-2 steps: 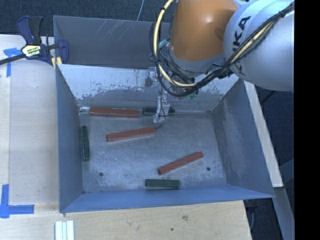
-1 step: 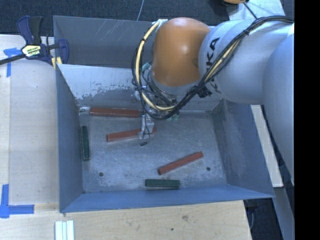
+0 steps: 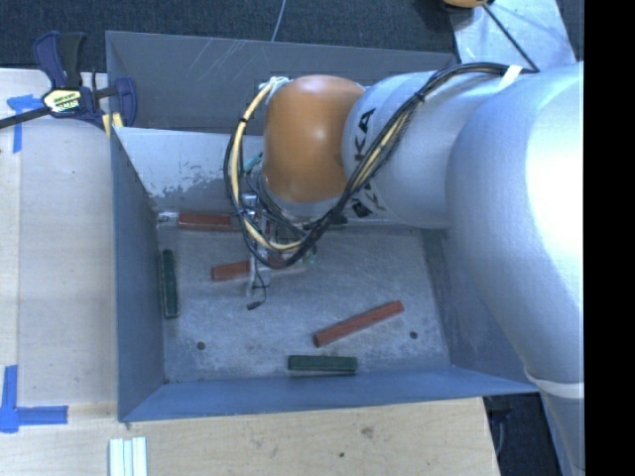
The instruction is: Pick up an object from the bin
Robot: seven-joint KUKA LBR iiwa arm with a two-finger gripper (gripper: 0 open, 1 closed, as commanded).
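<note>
Grey metal bin (image 3: pixel 134 296), reddish bars (image 3: pixel 359 323), dark green bars (image 3: pixel 322 364)

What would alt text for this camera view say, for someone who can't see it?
A robot arm's gripper hangs low in a grey bin, just right of a short red bar. Two longer red bars and two green bars lie around it.

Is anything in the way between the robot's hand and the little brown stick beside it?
Nothing visible is. The hand sits right by the short brown stick on the bin floor, and the other sticks lie apart from them.
</note>
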